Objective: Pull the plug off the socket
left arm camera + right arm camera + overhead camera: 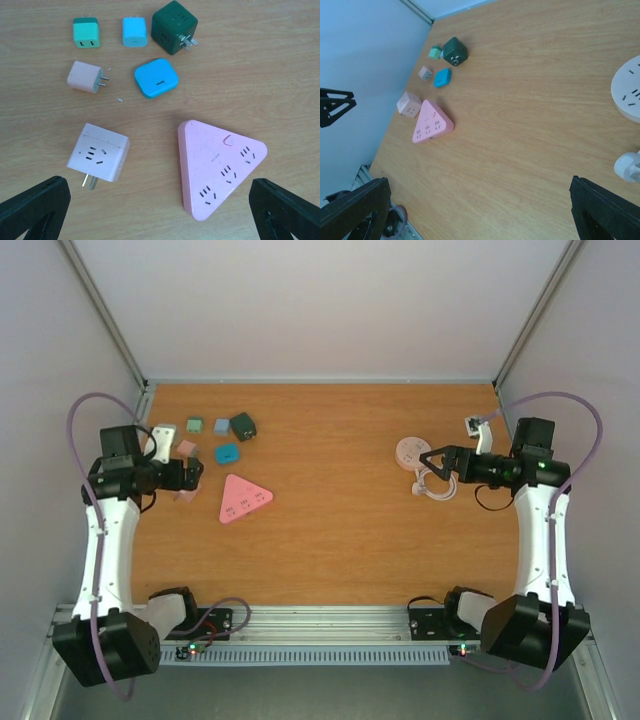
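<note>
Top external view: on the brown wooden table [330,540], the left gripper [157,184] and right gripper [430,463] both stand with jaws spread wide, holding nothing. A pink triangular power strip [243,499] lies near the left one. The pale round socket [410,452] sits by the right gripper, with a white corded plug [432,486] just beside it.

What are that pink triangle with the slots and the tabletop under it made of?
The pink triangular socket block looks like moulded plastic, matt: even colour, rounded edges, clean-cut slots. The orange-brown table top shows wood grain, yet so smooth and even that it may be laminate, not solid wood.
</note>
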